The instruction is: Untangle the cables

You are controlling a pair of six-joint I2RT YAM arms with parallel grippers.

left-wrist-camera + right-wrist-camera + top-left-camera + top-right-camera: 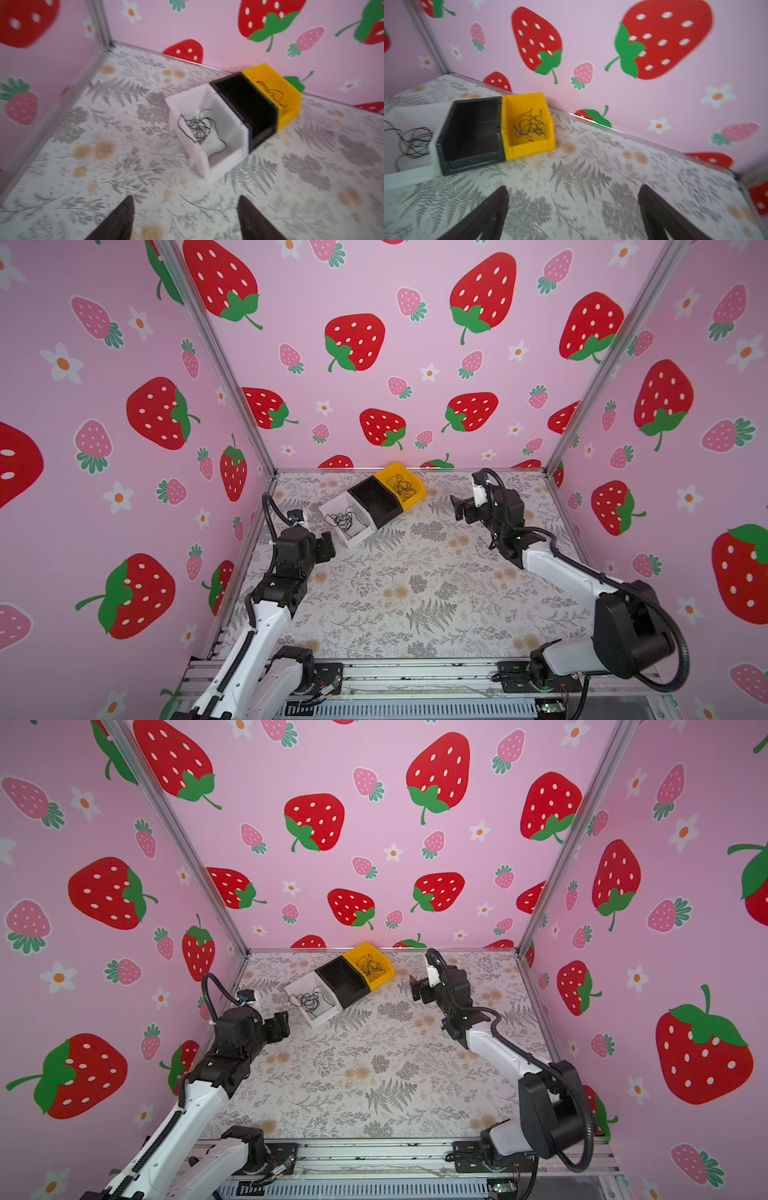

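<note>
Left wrist view, nearest first: my left pincer has its two dark fingers spread wide, with nothing between them but the fern-printed tabletop. My right pincer, seen from the right wrist, is spread just as wide and also has hold of nothing. In both top views the left one hangs over the left side of the table, near the closest corner of the white bin. The right one hangs over the right side, well apart from the bins, and both tips are turned toward the middle. Beyond my fingers, toward the far middle of the table, three open bins sit touching side by side in a slanted row. The white bin is nearest and leftmost, the black bin is in the middle, and the yellow bin is farthest and rightmost, close to the back wall. A black cable tangle rests in the white bin, with one loop lying against its left wall. A separate dark-purplish cable tangle rests on the floor of the yellow bin. Whether the black bin holds any strand I cannot tell against its dark inside. Farthest off stands the pink wall, printed with strawberries and small flowers.
</note>
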